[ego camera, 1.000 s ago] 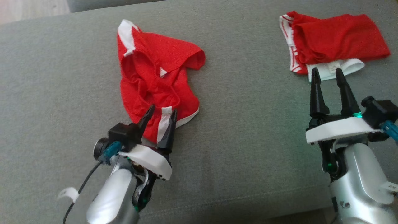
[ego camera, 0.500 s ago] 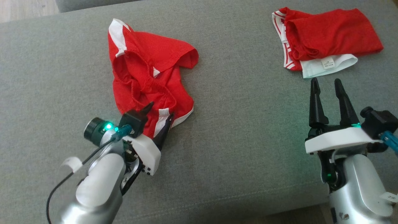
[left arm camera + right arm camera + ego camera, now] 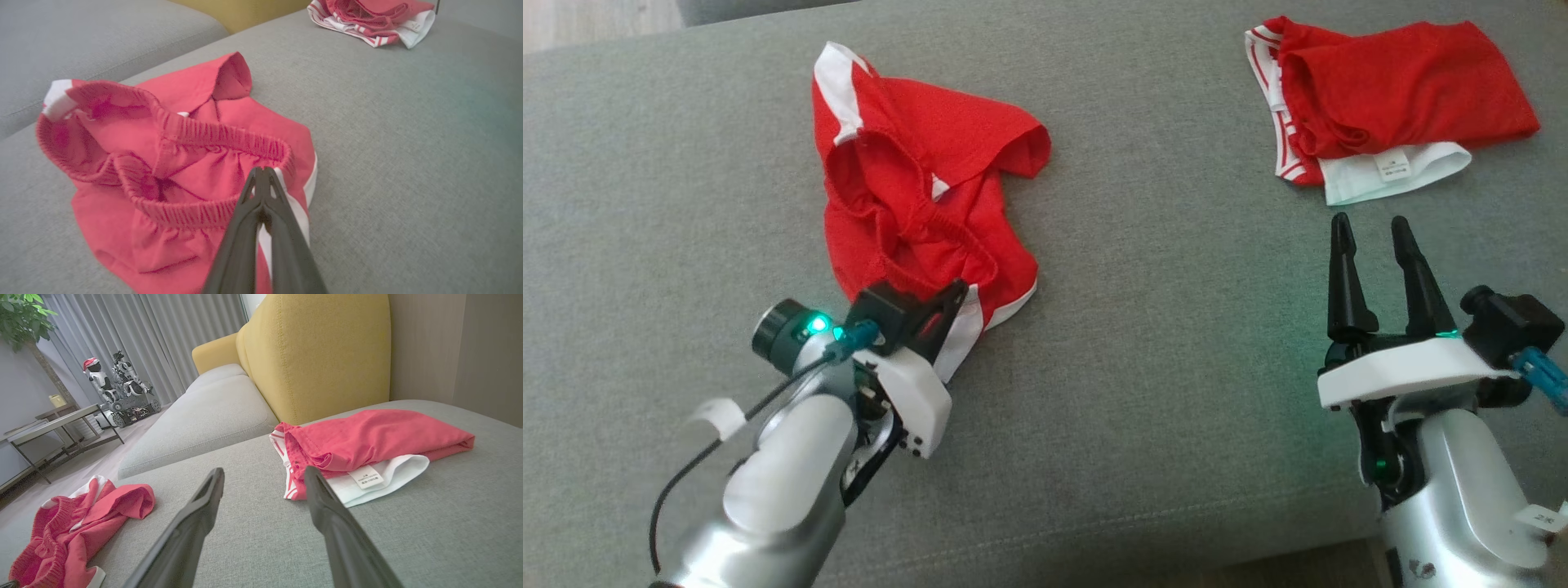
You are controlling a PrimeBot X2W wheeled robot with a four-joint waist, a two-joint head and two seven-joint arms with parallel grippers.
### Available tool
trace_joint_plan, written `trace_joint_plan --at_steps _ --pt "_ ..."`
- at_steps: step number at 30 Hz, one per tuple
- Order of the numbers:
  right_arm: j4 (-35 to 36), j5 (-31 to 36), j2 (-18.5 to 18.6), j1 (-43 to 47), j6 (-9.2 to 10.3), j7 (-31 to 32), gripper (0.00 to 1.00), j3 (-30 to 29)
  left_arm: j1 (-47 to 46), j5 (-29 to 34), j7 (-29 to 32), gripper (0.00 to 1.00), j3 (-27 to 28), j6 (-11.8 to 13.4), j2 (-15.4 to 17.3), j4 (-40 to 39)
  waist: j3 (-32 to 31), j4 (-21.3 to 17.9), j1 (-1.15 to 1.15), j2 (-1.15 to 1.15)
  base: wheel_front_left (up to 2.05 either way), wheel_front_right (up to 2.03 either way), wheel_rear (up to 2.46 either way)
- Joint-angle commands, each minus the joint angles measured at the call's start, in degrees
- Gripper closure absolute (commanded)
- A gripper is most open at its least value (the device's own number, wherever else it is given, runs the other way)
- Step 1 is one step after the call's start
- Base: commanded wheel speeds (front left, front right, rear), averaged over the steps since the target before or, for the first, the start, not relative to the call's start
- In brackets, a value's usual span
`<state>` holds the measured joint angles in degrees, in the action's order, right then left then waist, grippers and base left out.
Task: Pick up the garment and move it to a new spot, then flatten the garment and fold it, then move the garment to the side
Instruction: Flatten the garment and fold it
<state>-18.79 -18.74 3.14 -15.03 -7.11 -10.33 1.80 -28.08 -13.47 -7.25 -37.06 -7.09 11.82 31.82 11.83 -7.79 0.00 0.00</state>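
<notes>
Left pincer (image 3: 262, 170) pinching red shorts (image 3: 184, 163); right pincer (image 3: 1368, 224) spread; white label (image 3: 365, 476) on folded garment (image 3: 367, 433) illegible.

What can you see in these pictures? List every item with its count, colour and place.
red shorts: one, red with white stripes, crumpled on the left of the seat
folded clothing: one pile, red over white, far right of the seat
sofa seat: one, grey, under both garments
sofa back: one, yellow, behind the folded clothing
curtains: grey, far wall
plant: one, green, far left corner
robot figures: at least two, white and dark, by the curtains
side table: one, grey, near the figures
left jaws: one pair, black, shut on the shorts' near white-striped edge
right jaws: one pair, black, open, apart from the folded clothing
</notes>
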Motion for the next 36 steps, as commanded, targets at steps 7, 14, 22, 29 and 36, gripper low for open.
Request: trace_joint_plan --at_steps 7,14,22,29,36 --pt "1.25 -0.03 -0.25 -2.06 -0.37 -0.59 0.0 1.83 -4.48 -1.44 -3.15 1.0 3.79 1.48 1.83 -2.14 -0.32 1.21 0.0 0.0 0.0 0.0 0.0" --pt "1.22 -0.26 -0.25 -1.62 -0.37 -1.07 0.0 2.12 -2.49 -8.11 -6.39 1.0 10.39 3.53 0.18 -4.85 -1.52 2.35 0.0 0.0 0.0 0.0 0.0" --pt "2.29 0.46 -0.26 0.87 -0.37 -1.65 0.0 1.25 7.98 -14.28 -7.71 1.0 21.84 5.91 -2.8 -14.83 -4.06 6.1 0.0 0.0 0.0 0.0 0.0" --pt "3.21 0.88 -0.26 3.82 -0.37 -1.33 0.0 0.02 19.38 -12.31 -7.74 1.0 28.75 3.81 -7.22 -22.61 -5.6 9.14 0.0 0.0 0.0 0.0 0.0" --pt "3.81 1.22 -0.26 4.63 -0.37 -0.43 0.0 0.72 21.42 -9.77 -7.74 0.0 28.97 2.12 -8.71 -23.03 -6.18 9.46 0.0 0.0 0.0 0.0 0.0"
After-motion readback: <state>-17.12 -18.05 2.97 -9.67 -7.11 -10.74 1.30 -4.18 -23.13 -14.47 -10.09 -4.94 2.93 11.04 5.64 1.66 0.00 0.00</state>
